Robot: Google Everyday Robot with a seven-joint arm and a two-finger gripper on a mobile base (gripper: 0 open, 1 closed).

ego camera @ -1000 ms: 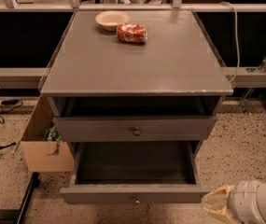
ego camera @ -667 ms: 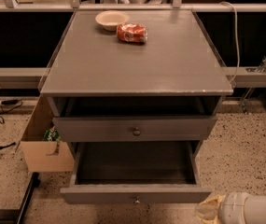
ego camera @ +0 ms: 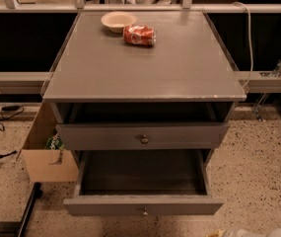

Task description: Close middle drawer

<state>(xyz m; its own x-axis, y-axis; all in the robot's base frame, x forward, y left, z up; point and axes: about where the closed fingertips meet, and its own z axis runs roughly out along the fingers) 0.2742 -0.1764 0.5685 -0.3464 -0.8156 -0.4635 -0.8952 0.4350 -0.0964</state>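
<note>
The wide grey wooden middle drawer [ego camera: 105,206] with its small round metal knob [ego camera: 144,212] stands pulled far out toward me, its front well clear of the grey cabinet [ego camera: 145,73], and it has not moved in the last second. What has changed is my arm. My cream and white gripper [ego camera: 233,233] has sunk toward the lower right corner of the view, so only a sliver of it shows, below and to the right of the drawer front and not touching it. I cannot tell whether it is open or closed. I judge that the push has not started and that I am lowering to meet the front. The drawer looks empty, with only a bare dark floor showing. Above it, the uppermost grey drawer [ego camera: 100,137] sits under a dark gap. On the cabinet top a shallow cream bowl [ego camera: 119,20] appears empty, and a red drinks can [ego camera: 139,35] lies on its side just beside it. Left of the cabinet, an open brown cardboard box [ego camera: 49,164] holds something green [ego camera: 54,142].
</note>
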